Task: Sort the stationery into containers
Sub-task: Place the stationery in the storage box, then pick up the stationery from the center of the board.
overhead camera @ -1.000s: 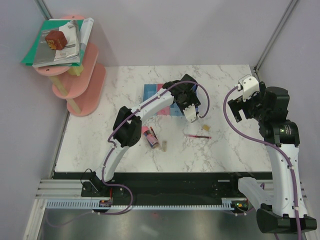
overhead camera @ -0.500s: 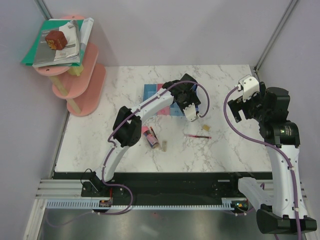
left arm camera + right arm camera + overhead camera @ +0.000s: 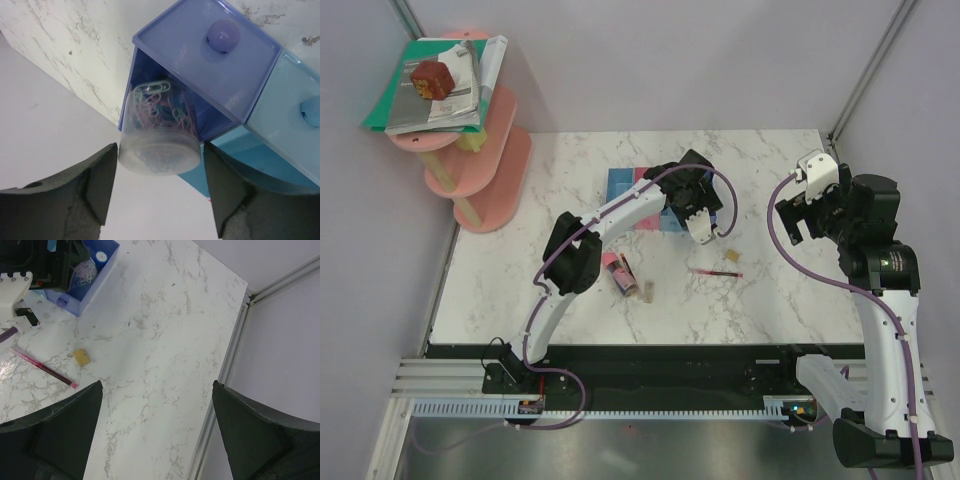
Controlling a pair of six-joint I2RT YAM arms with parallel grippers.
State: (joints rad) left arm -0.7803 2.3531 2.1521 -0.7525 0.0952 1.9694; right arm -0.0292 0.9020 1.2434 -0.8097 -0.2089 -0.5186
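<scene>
"Marble-patterned white tabletop (image 3: 760, 160), with the left gripper (image 3: 159, 150) over the darker blue plastic tray (image 3: 200, 40). Is it holding anything?"

"Its fingers hug both sides of the clear round tub of paper clips (image 3: 157, 125), which leans half inside that tray. Pinching or merely flanking, I cannot tell. The right gripper (image 3: 156, 385), well right of the tray, gapes empty."

"Risks?"

"If the tub's base catches the tray's front wall, letting go could tip it out and spill clips. The thin red pen (image 3: 42, 367) and small tan block (image 3: 81, 357) lie loose just arm-side of the tray; a low retreat might sweep them."
</scene>
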